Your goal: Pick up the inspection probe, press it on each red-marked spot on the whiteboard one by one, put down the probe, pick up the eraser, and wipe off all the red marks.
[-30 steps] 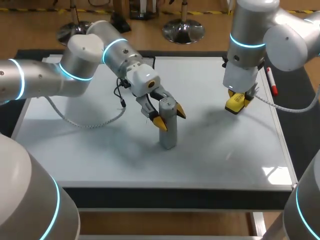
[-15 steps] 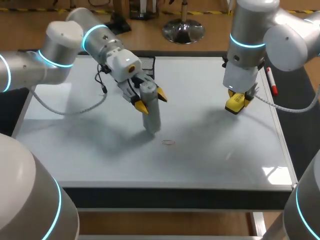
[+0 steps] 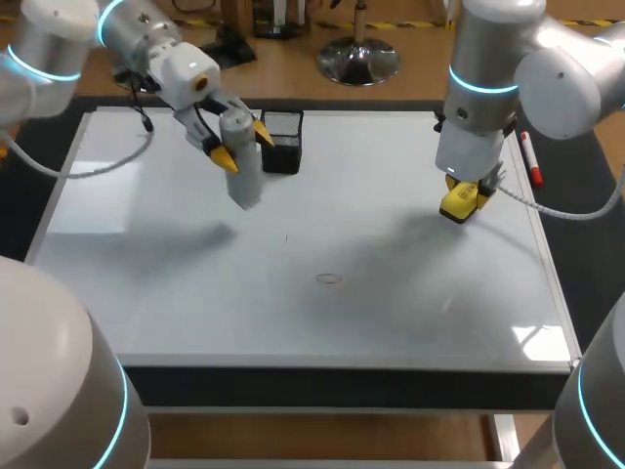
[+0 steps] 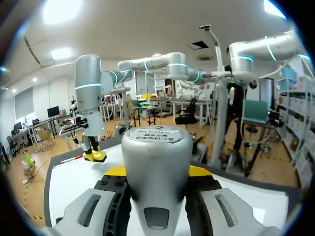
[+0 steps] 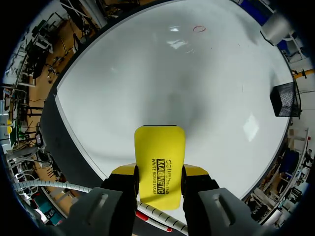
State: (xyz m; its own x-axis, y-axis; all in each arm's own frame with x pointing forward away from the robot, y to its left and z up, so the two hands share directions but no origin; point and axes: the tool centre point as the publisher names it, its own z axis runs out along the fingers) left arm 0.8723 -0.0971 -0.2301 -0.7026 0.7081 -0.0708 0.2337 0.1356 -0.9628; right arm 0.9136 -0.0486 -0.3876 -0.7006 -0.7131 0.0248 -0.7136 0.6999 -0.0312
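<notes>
Here, in the head view, the left gripper [image 3: 244, 145] hangs above the far-left part of the whiteboard [image 3: 391, 313], its fingers clamped on the upright grey inspection probe [image 3: 244, 171], whose lower end is clear of the whiteboard. A black mesh basket [image 3: 281, 142] stands at the whiteboard's far edge. One small red mark [image 3: 329, 278] lies near the whiteboard's middle. The right gripper [image 3: 464, 200] is over the whiteboard's right part, fingers closed on the yellow eraser [image 3: 463, 205]. A red marker [image 3: 529, 158] lies just off the whiteboard's right edge.

In the left wrist view, the fingers grip the inspection probe [image 4: 156, 172] from both sides, with the whiteboard [image 4: 74, 182] beneath and the eraser [image 4: 94, 156] over its far side.

In the right wrist view, the eraser [image 5: 160, 162] sits pinched between the fingers above the whiteboard [image 5: 147, 83]; the red mark [image 5: 199, 29] shows toward its far side and the mesh basket [image 5: 286, 98] at its edge.
</notes>
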